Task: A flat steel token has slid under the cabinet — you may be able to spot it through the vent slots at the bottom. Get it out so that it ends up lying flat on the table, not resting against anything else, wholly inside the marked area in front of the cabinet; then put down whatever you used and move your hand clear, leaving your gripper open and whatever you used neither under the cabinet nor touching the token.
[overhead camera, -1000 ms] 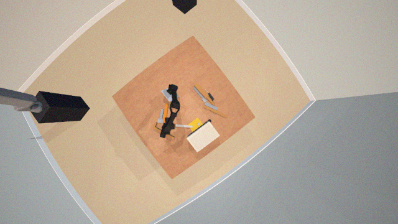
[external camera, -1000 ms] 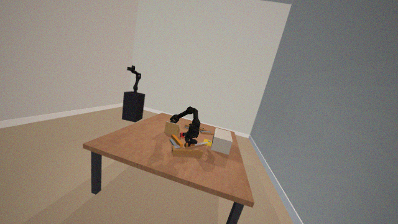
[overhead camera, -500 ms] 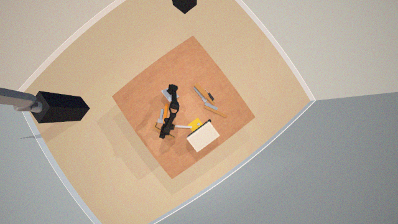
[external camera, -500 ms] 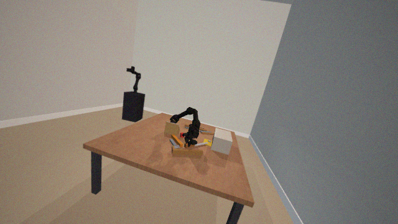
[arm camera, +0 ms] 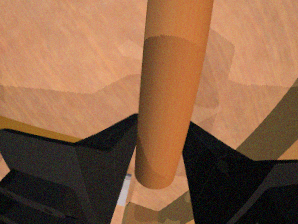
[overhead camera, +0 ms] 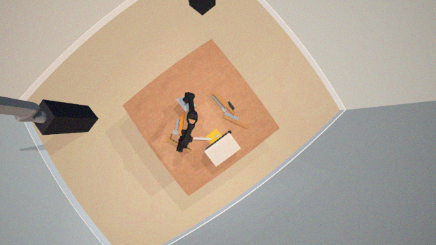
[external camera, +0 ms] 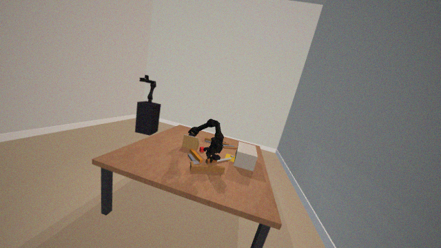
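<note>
My gripper (arm camera: pixel 160 121) is shut on the round orange-brown wooden handle (arm camera: pixel 172 90) of a tool. The tool's pale shaft (overhead camera: pixel 201 139) (external camera: pixel 224 160) reaches from beneath the arm to the yellow marked area (overhead camera: pixel 210 135) (external camera: pixel 227 156), its far end over the area's left part. A small grey disc, seemingly the token (overhead camera: pixel 217 135), shows on the yellow near the cabinet's dark front edge. A small gap seems to part it from the shaft's end; whether it lies flat cannot be told. The white cabinet (overhead camera: pixel 223 150) (external camera: pixel 246 156) stands directly behind the area.
An orange bar (overhead camera: pixel 181 123) (external camera: pixel 196 156) and a grey piece (overhead camera: pixel 176 126) lie beside the arm. A low ochre wooden piece (external camera: pixel 207 168) lies near the gripper. A tan block (external camera: pixel 190 142) and red object (external camera: pixel 202 149) stand by the arm. Wooden and grey pieces lie across the table (overhead camera: pixel 160 102).
</note>
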`<move>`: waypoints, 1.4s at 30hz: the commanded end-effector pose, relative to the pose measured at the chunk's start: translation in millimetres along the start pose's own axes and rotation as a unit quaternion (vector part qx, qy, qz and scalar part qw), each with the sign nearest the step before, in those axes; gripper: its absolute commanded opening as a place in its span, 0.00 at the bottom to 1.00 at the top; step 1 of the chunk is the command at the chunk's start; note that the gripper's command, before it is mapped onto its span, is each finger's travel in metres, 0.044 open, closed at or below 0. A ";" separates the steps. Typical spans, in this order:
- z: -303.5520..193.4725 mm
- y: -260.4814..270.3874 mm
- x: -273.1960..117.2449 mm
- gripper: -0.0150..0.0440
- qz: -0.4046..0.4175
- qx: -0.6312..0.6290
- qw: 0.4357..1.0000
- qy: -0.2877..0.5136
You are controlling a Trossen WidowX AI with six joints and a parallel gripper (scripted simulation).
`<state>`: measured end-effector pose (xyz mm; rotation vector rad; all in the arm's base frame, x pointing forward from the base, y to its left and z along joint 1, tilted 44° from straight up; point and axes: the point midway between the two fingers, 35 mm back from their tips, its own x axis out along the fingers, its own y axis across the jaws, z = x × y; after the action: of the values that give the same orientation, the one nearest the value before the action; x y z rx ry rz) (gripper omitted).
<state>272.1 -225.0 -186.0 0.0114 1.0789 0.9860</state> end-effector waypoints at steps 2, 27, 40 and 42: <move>11.0 -3.1 -8.6 0.25 -0.011 0.002 1.000 -0.008; 21.5 -1.5 7.3 0.71 -0.006 -0.007 1.000 -0.005; 18.0 -0.1 16.3 0.71 -0.010 -0.007 1.000 -0.009; 19.7 -2.4 13.9 0.62 -0.011 -0.012 1.000 -0.007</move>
<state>289.1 -207.9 -187.6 -0.0112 1.0526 0.9777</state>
